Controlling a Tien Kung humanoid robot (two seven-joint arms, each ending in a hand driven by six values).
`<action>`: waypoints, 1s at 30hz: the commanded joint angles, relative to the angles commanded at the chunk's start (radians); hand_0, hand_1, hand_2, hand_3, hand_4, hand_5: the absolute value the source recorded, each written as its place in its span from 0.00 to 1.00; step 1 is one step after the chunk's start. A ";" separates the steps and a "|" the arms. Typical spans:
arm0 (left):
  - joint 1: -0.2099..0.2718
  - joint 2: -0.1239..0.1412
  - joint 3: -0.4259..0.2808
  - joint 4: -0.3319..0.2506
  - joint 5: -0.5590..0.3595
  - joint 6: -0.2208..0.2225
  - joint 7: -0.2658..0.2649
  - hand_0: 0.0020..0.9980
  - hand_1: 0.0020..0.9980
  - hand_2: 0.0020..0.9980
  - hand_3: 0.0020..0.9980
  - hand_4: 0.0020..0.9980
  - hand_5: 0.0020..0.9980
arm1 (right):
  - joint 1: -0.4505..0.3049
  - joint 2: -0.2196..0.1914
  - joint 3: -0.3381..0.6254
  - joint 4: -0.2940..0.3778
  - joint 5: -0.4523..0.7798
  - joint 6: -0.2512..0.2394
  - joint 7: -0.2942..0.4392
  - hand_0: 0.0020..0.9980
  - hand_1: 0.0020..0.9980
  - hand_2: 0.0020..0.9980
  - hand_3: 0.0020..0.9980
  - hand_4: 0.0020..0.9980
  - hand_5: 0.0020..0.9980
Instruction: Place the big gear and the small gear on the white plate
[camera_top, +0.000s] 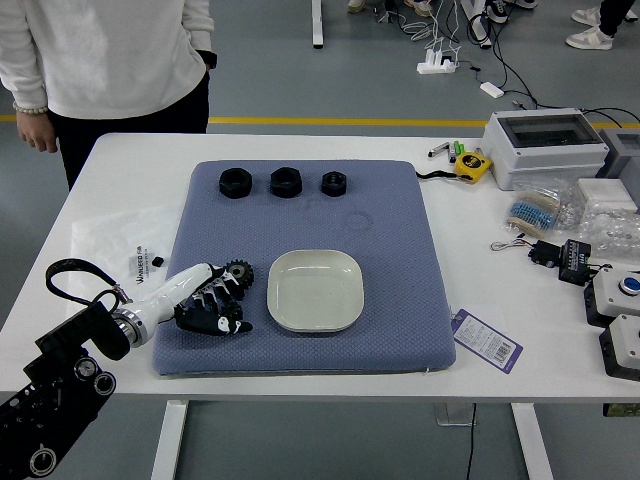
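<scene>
The single head view looked from high up on the robot's side of the worktop (470, 230), facing forward and steeply down across it, with the near edge low in the picture and the far edge in its upper part. It sat far enough back to take in the whole blue mat (400, 340), the white plate (315, 290) near the middle, and floor (350, 70) beyond, while the picture's top cut off the person (120, 60) above the torso.
</scene>
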 joint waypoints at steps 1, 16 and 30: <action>0.000 -0.007 -0.002 0.004 -0.002 0.014 -0.002 0.33 0.34 0.44 0.54 1.00 0.34 | 0.001 0.000 0.000 0.000 -0.001 0.000 0.000 0.65 0.65 0.74 0.61 0.86 0.70; 0.012 -0.026 -0.018 0.018 0.021 0.041 0.000 0.31 0.31 0.42 0.53 1.00 0.15 | 0.002 0.000 0.002 -0.001 -0.005 0.001 -0.001 0.65 0.65 0.74 0.61 0.86 0.70; 0.016 -0.026 0.003 0.022 0.002 0.061 -0.013 0.30 0.31 0.42 0.53 0.98 0.13 | -0.001 0.001 0.004 -0.001 -0.008 -0.001 -0.002 0.65 0.65 0.74 0.61 0.86 0.71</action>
